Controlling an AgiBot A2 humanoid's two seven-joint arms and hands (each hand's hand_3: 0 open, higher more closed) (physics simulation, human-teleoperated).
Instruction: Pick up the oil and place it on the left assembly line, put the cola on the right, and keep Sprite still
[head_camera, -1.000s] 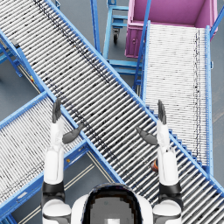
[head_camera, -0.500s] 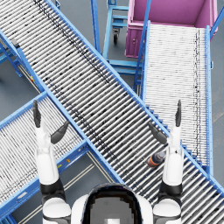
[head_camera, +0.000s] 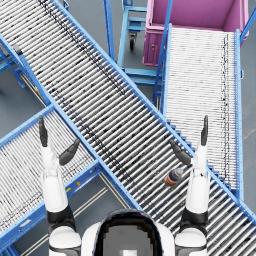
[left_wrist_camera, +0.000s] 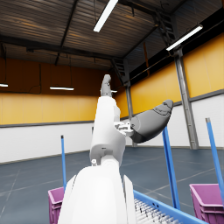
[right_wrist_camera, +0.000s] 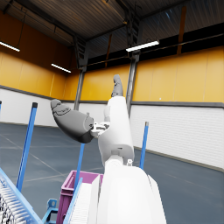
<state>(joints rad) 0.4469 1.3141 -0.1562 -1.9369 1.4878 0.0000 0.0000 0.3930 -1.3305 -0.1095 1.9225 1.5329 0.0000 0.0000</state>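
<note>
A small bottle with a dark body and an orange-red band (head_camera: 174, 176) lies on the diagonal middle roller conveyor (head_camera: 100, 100), close beside my right forearm. Which drink it is, I cannot tell. My right hand (head_camera: 196, 142) is raised above the conveyor's right rail, fingers apart and holding nothing; it also shows in the right wrist view (right_wrist_camera: 94, 116). My left hand (head_camera: 52, 147) is raised over the left conveyor (head_camera: 20, 170), fingers spread and empty, seen too in the left wrist view (left_wrist_camera: 131, 118). No other bottle is in view.
The right conveyor (head_camera: 200, 90) runs up to a magenta bin (head_camera: 195, 15) at the back. Blue frames and rails (head_camera: 107, 30) edge all lines. Wrist views show more magenta bins (left_wrist_camera: 54, 201) (right_wrist_camera: 76, 186), blue posts and the warehouse wall.
Both arms have spread apart, hands pointing up. The bottle has come into view by the right forearm and moved a little along the middle conveyor.
</note>
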